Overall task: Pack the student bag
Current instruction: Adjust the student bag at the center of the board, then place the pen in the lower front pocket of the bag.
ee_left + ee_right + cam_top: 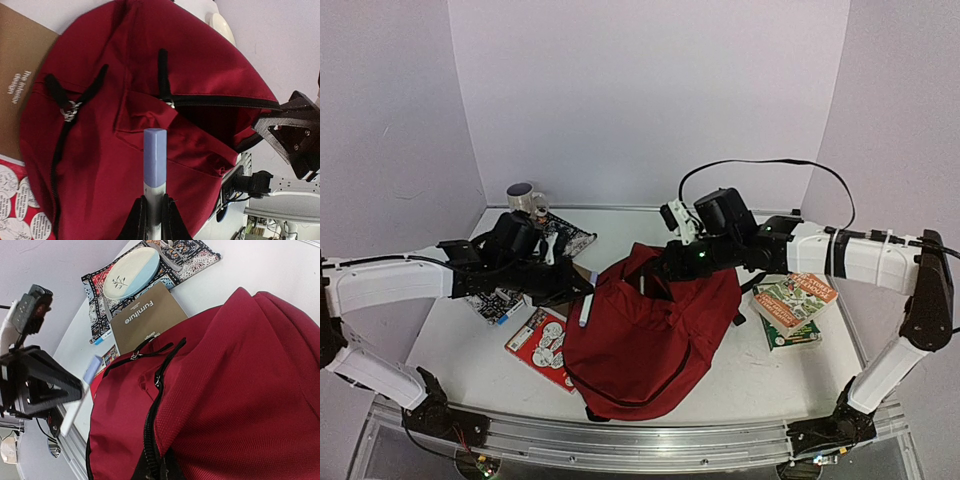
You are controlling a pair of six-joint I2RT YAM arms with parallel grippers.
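left gripper clamped on marker | right gripper pinching student bag

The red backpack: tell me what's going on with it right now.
The right gripper has the student bag pinched by its fabric near the zip, holding that edge raised. The left gripper holds a pen with a pale blue cap, pointed at the top of the bag but not yet inside it. A red-and-white book and a stack of green-covered books lie on either side of the bag, unpacked.
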